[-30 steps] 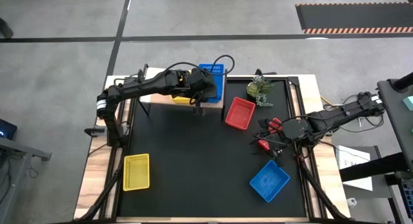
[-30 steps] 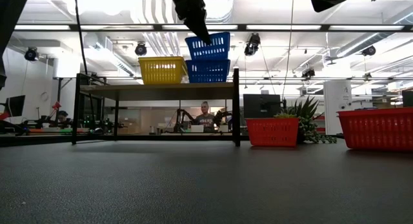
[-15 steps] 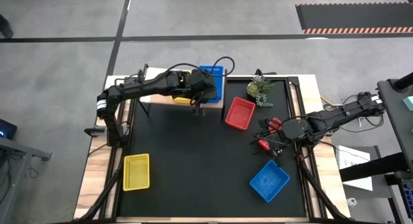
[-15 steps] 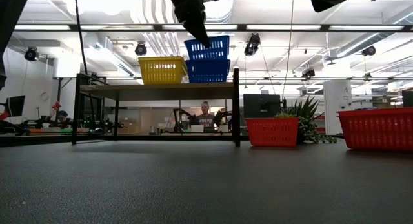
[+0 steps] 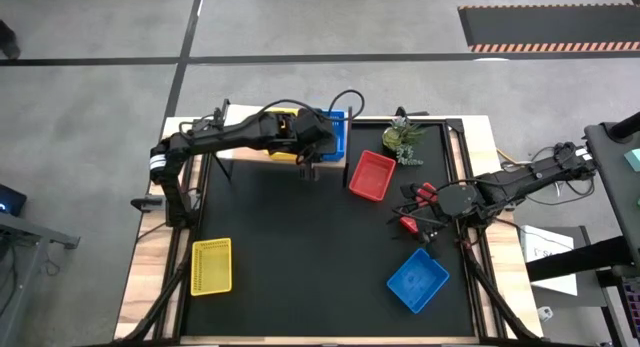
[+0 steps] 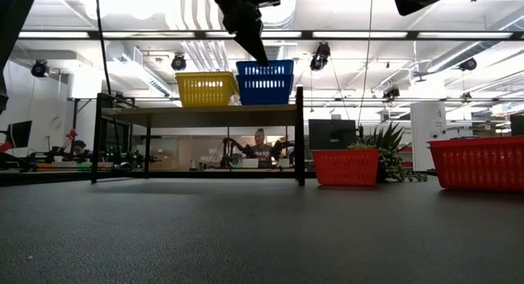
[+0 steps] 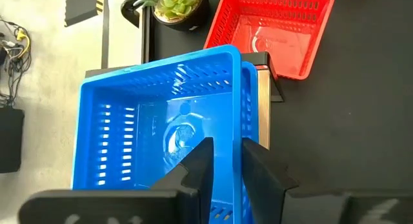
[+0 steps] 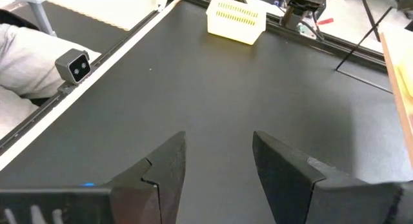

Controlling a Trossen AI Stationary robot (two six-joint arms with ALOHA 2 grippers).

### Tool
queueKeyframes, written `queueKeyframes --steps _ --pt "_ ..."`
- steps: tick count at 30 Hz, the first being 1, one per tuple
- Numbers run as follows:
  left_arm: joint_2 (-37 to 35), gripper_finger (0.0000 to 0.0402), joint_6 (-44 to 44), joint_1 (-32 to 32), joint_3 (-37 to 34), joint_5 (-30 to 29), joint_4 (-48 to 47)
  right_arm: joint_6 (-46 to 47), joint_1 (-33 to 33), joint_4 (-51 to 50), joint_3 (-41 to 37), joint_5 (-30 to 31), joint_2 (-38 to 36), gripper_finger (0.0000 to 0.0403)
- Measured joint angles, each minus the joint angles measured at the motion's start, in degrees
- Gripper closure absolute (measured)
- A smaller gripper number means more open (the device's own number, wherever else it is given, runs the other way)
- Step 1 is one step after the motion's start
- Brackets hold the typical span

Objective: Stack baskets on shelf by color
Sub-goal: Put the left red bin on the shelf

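My left gripper is over the pale-wood shelf at the table's far edge, shut on a blue basket. That basket sits level, nested in a second blue basket on the shelf's right end. Beside them a yellow basket stands on the shelf. On the table lie a red basket, a yellow basket and a blue basket. My right gripper waits open and empty low over the table's right side. My left gripper holds the upper blue basket by the front wall that faces the black tabletop. One finger is inside the basket and one outside. The fingers come from above, slanting down. The basket rests level inside the lower blue basket.
A small green potted plant stands right of the shelf, just behind the red basket. In the low view another red basket shows at the right edge. Bare black tabletop lies between the shelf and the near baskets.
My left gripper has come down over the shelf with the blue basket still in its hold. The basket, tilted and raised above the lower blue one a second ago, has dropped and levelled, and now sits nested in it.
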Motion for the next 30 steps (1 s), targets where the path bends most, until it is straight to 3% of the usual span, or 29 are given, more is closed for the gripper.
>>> queueKeyframes --steps 13,17,22,30 --pt "-2.1 0.034 -0.5 -0.3 0.8 0.0 -0.9 0.5 0.0 -0.5 0.0 0.0 0.0 0.0232" --pt "-3.2 0.034 -4.9 -1.5 0.6 0.4 -1.0 1.4 0.0 -1.6 0.0 0.0 0.0 0.0232" --pt "-4.9 0.034 -8.1 -5.8 -1.6 4.9 -0.4 1.9 0.0 -1.6 0.0 0.0 0.0 0.0232" --pt "-5.4 0.034 -8.1 -16.1 -7.0 5.5 5.2 1.9 0.0 -0.9 0.0 0.1 0.0 0.0232"
